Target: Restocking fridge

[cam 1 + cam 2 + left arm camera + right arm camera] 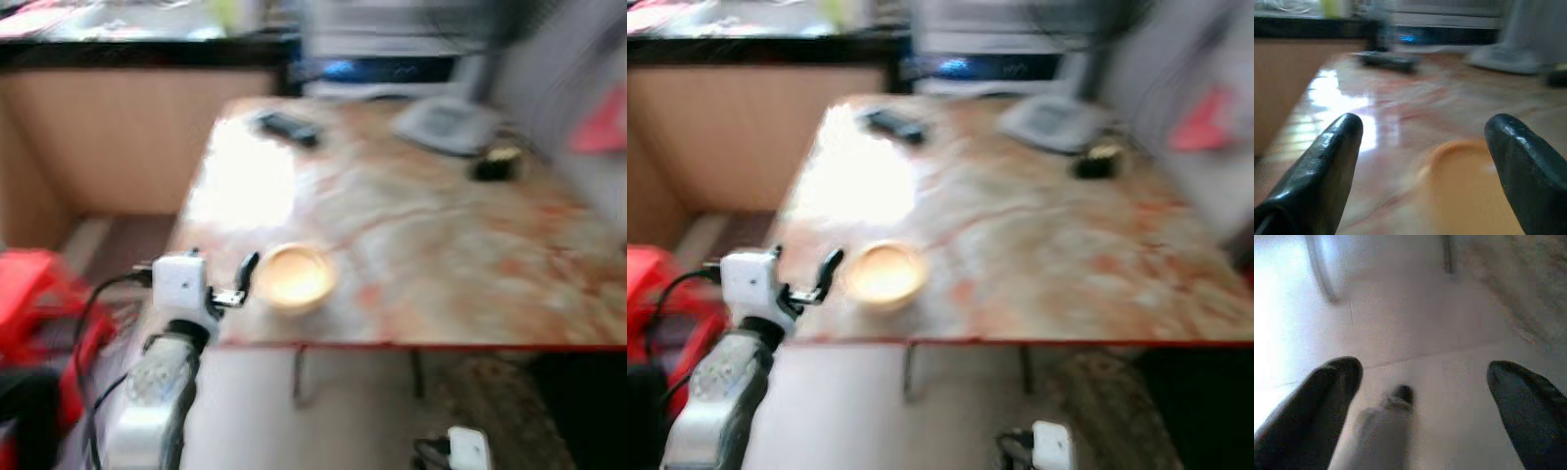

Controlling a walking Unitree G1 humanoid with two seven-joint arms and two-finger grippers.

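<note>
A small yellowish bowl (293, 277) sits near the front left corner of a marbled table (441, 245). My left gripper (243, 279) is raised at the table's front left edge, just left of the bowl, fingers open. In the left wrist view the two black fingertips (1337, 147) stand wide apart with the bowl (1469, 181) low between them, nearer one finger. My right gripper (1425, 396) hangs low over pale floor, open and empty; its white wrist (468, 447) peeks in at the bottom. All views are blurred.
On the table lie a dark remote-like object (289, 127) at the far left, a grey flat thing (446, 122) and a small dark-yellow object (495, 164) at the far right. A wooden counter (127, 127) stands behind left. A red stool (39, 304) stands on the floor to the left.
</note>
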